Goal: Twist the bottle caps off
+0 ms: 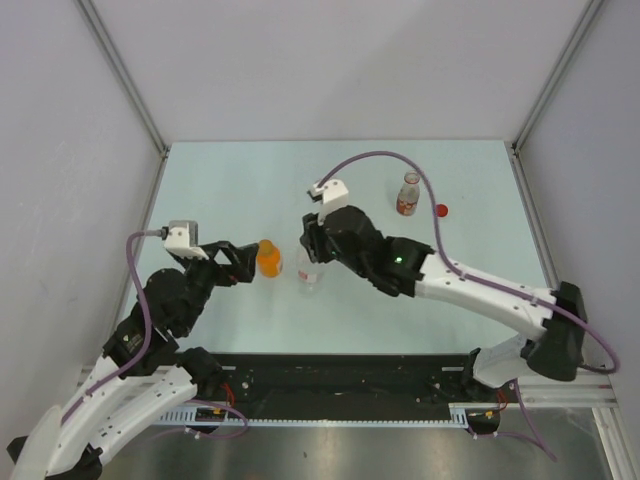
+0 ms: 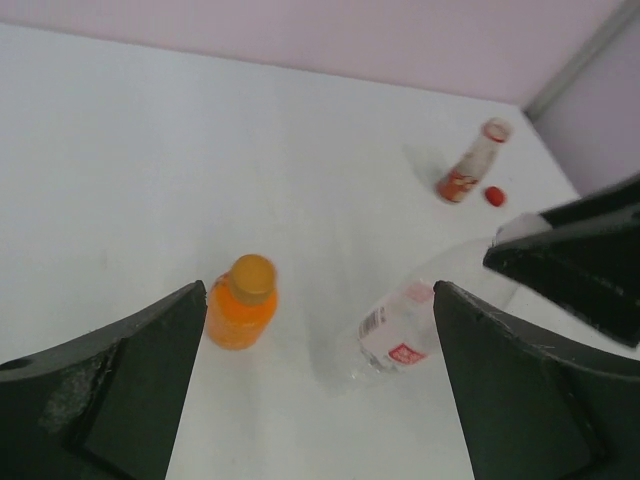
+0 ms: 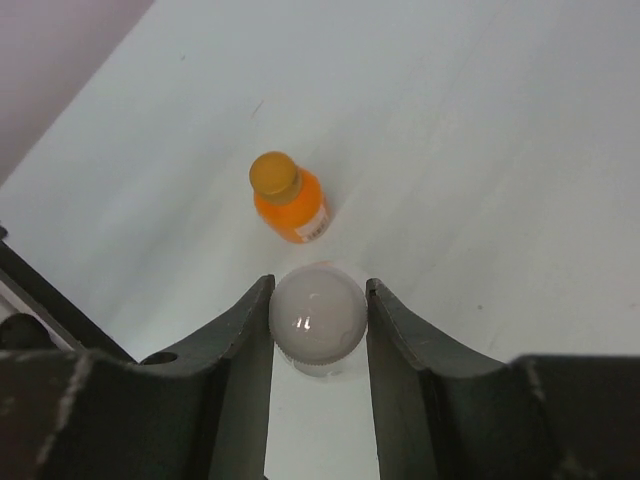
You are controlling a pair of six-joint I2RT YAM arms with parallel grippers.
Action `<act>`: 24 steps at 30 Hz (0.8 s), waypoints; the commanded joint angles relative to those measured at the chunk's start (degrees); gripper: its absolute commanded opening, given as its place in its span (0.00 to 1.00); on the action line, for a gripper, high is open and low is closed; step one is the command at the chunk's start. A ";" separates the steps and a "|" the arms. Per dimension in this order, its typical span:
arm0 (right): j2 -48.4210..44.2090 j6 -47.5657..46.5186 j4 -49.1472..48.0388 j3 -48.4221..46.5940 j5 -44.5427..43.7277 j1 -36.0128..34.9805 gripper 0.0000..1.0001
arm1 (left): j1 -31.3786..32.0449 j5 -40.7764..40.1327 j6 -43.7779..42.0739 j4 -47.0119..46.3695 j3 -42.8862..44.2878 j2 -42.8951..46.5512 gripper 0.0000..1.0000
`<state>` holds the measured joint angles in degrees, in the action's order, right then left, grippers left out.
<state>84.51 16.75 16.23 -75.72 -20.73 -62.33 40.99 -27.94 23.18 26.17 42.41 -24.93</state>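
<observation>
A clear bottle (image 1: 309,272) is held tilted above mid-table. My right gripper (image 3: 318,285) is shut from above on its white cap (image 3: 316,318), one finger on each side. Just left of it stands the orange-filled bottle (image 1: 268,258), its orange cap (image 3: 274,173) on. My left gripper (image 2: 320,300) is open and holds nothing; the orange bottle (image 2: 240,305) sits just ahead of its left finger and the clear bottle (image 2: 400,335) near its right finger. At the back right stands the bottle with the reddish label (image 1: 407,194), and a red cap (image 1: 441,210) lies loose on the table beside it.
The pale table (image 1: 220,190) is bounded by grey walls at the left, right and back. The right arm (image 1: 470,285) reaches diagonally across the right half. A black rail (image 1: 340,375) runs along the near edge.
</observation>
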 commanded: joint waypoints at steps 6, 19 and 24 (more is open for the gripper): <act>-23.23 6.97 1.27 3.99 -1.35 10.02 0.00 | -0.39 40.45 -8.41 -24.39 1.44 -4.50 1.00; -33.00 19.63 -4.44 8.05 42.13 30.49 0.00 | -1.61 67.66 -9.12 -38.65 10.84 -23.23 1.00; -33.45 21.48 -6.56 8.13 55.34 36.21 0.00 | -1.97 70.30 -9.82 -38.83 12.87 -25.78 1.00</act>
<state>52.95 35.05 15.20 -67.24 18.04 -29.71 39.62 36.01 14.87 -8.45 52.12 -50.02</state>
